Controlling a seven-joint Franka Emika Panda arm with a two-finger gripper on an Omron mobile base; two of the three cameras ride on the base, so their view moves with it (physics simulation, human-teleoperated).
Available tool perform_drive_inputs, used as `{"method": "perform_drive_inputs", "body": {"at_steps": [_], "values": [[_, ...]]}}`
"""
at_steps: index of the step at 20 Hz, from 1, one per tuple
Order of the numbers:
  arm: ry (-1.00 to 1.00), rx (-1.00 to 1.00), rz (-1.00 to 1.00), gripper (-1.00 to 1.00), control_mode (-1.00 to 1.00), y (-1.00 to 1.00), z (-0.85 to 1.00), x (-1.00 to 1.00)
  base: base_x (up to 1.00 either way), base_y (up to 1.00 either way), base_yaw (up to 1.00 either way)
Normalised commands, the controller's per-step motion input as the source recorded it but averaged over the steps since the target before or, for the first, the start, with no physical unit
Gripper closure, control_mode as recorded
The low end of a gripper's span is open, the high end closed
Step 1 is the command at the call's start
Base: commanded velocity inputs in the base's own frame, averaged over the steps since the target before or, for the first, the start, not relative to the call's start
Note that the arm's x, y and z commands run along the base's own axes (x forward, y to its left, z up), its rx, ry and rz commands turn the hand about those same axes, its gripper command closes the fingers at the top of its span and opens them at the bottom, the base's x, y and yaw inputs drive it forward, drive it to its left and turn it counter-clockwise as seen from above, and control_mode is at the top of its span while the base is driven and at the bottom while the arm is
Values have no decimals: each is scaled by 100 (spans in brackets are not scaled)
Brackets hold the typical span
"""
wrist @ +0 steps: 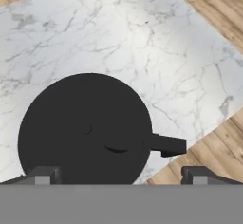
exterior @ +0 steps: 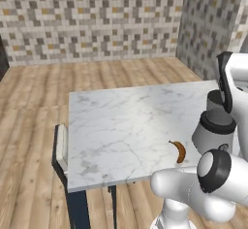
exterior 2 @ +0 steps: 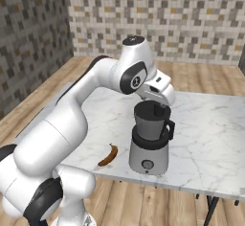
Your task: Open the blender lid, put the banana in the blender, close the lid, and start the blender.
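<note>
Left base view: one banana [exterior: 179,151] lies on the bench [exterior: 121,126], at 9 o'clock of the one blender [exterior: 214,133], partly hidden by the arm.

Right base view: the hand is just above the jar top.

Hand view: the gripper [wrist: 121,175] stands open over one blender lid [wrist: 85,128], its knob hard to see.

banana [exterior 2: 108,155] left of blender [exterior 2: 150,143] | both on table [exterior 2: 210,134]

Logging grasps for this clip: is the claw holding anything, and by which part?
Nothing is held. The open claw hangs above the blender lid, fingers apart.
</note>
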Motion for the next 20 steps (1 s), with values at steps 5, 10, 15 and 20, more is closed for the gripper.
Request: {"method": "perform_drive_inputs", "body": {"at_steps": [5, 10, 15, 20], "values": [[0, 2, 8, -100, -100, 16, -5, 10, 0, 0, 0], [0, 0, 8, -100, -100, 0, 0, 13, 0, 0, 0], [0, 0, 5, -100, -100, -1, -7, 11, 0, 0, 0], [0, 3, 0, -100, -100, -12, -2, 0, 0, 0, 0]]}}
